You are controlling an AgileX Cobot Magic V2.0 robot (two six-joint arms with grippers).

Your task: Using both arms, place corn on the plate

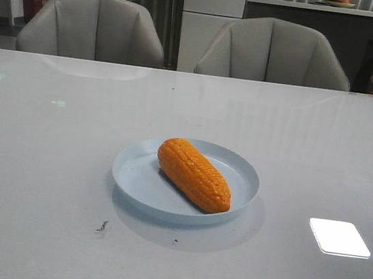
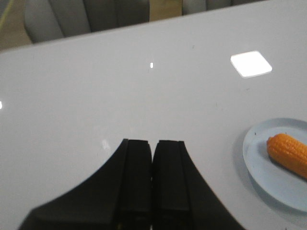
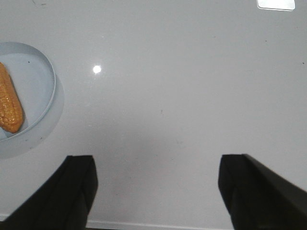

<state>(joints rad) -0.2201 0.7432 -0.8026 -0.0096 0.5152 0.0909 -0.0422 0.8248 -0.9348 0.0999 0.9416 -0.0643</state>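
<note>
Lying on a pale blue plate [image 1: 141, 182] near the middle of a glossy white table [image 1: 46, 162], an orange corn cob [image 1: 194, 173], set at a slant with its blunt end toward the far left and its tapered end toward the near right rim. Resting fully inside the rim, touching nothing else. Seen beyond the far table edge, two grey chairs [image 1: 94, 28], side by side. Showing on the table to the near right of the plate, a bright square reflection of light [image 1: 339, 237].

Hovering over bare table well apart from the plate, the left gripper [image 2: 153, 177], its two black fingers pressed together with only a thin line between them, holding nothing. Hovering likewise over bare table, away from the plate, the right gripper [image 3: 156, 191], its fingers spread wide apart, nothing between them. Neither arm visible in the front view.
</note>
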